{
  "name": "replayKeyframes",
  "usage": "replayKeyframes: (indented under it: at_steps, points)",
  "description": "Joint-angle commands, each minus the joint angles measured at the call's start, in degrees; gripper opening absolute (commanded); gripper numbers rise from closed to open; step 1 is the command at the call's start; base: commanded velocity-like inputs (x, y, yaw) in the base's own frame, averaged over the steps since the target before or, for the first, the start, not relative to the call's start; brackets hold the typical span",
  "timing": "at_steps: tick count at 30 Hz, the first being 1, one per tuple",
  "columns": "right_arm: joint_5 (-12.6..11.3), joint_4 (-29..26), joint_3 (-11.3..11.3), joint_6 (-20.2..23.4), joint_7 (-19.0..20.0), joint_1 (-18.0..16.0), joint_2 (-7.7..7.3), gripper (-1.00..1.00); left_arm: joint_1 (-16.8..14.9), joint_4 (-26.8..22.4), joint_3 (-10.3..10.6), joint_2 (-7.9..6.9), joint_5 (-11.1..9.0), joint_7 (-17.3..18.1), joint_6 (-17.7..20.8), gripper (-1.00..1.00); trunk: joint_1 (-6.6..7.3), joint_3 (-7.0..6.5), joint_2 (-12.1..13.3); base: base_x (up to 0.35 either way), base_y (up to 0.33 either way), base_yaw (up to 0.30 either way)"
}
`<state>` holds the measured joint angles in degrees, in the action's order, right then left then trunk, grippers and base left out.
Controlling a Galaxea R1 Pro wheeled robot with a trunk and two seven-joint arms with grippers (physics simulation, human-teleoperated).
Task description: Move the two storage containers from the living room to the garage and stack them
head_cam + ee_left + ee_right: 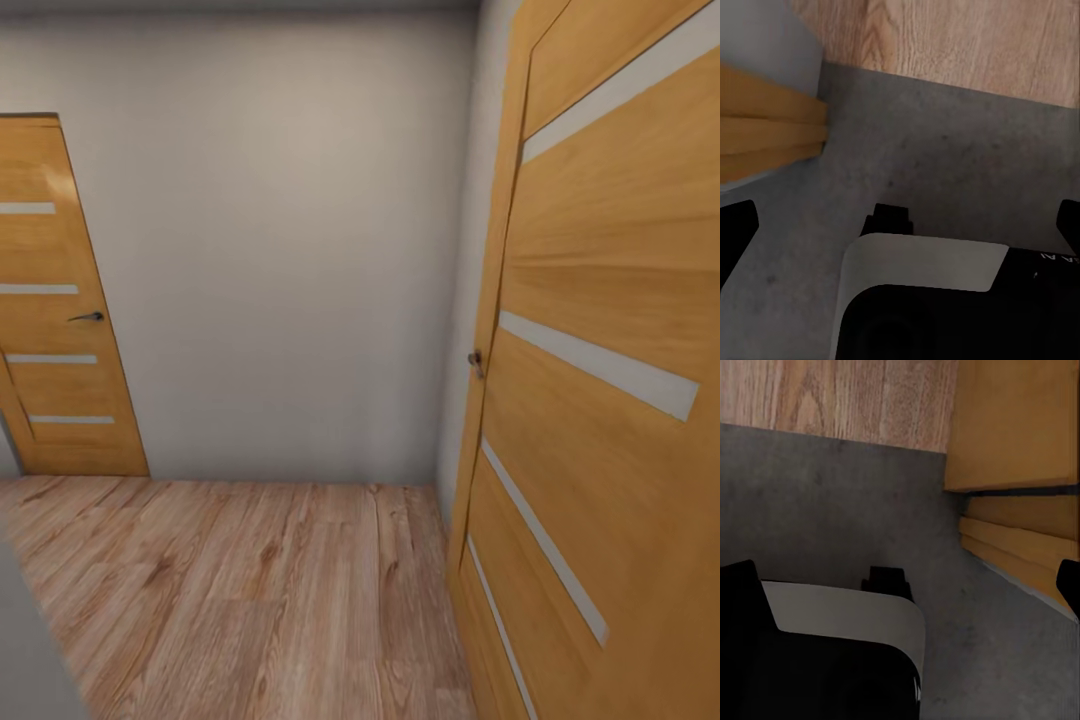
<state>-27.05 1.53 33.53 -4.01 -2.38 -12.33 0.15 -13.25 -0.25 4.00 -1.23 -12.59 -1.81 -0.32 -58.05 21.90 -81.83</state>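
Observation:
The two storage containers are out of view. My left gripper [900,229] is open over dark grey concrete floor [945,150], its black fingertips [735,232] far apart with nothing between them. My right gripper [904,585] is open too, above the same concrete floor [810,495], and holds nothing. Both wrist views show the concrete ending at a line where light wood planks [967,37] begin.
In the head view an orange wooden door [600,400] stands open close on the right. A shut door [60,300] is at the far left, a plain grey wall [280,250] ahead. Wood plank flooring [250,600] lies between. An orange door frame [765,127] is near my left gripper.

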Motion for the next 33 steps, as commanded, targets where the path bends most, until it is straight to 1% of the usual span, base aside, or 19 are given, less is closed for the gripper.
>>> replayKeyframes:
  at_steps: [1, 10, 16, 25, 27, 33]
  points:
    - [-0.52, 0.17, 0.48, -0.30, 0.01, -0.06, 0.03, 1.00, -0.03, -0.01, 0.44, 0.00, -0.50, -0.12, -0.03, 1.00, -0.01, 0.06, -0.03, 0.093, 0.000, 0.000]
    - [-0.52, 0.14, 0.48, -0.30, 0.00, -0.06, 0.03, 1.00, -0.03, -0.01, 0.42, 0.00, -0.50, -0.12, -0.03, 1.00, -0.01, 0.06, -0.03, 0.014, 0.001, 0.000]
    - [-0.49, 0.17, 0.48, -0.30, 0.00, -0.06, 0.04, 1.00, -0.03, -0.01, 0.42, 0.00, -0.50, -0.12, -0.03, 1.00, -0.01, 0.06, -0.03, 0.000, 0.146, 0.000]
    - [-0.50, 0.15, 0.48, -0.30, -0.02, -0.06, 0.05, 1.00, -0.03, -0.01, 0.44, 0.00, -0.50, -0.12, -0.03, 1.00, -0.01, 0.06, -0.03, 0.003, 0.023, 0.000]
    - [-0.50, 0.14, 0.48, -0.30, -0.01, -0.06, 0.04, 1.00, -0.03, -0.01, 0.45, 0.00, -0.50, -0.12, -0.03, 1.00, -0.01, 0.06, -0.03, 0.105, 0.002, 0.000]
    - [-0.50, 0.15, 0.48, -0.30, 0.00, -0.06, 0.07, 1.00, -0.03, -0.01, 0.41, 0.00, -0.50, -0.12, -0.03, 1.00, -0.01, 0.06, -0.03, 0.294, 0.000, 0.000]
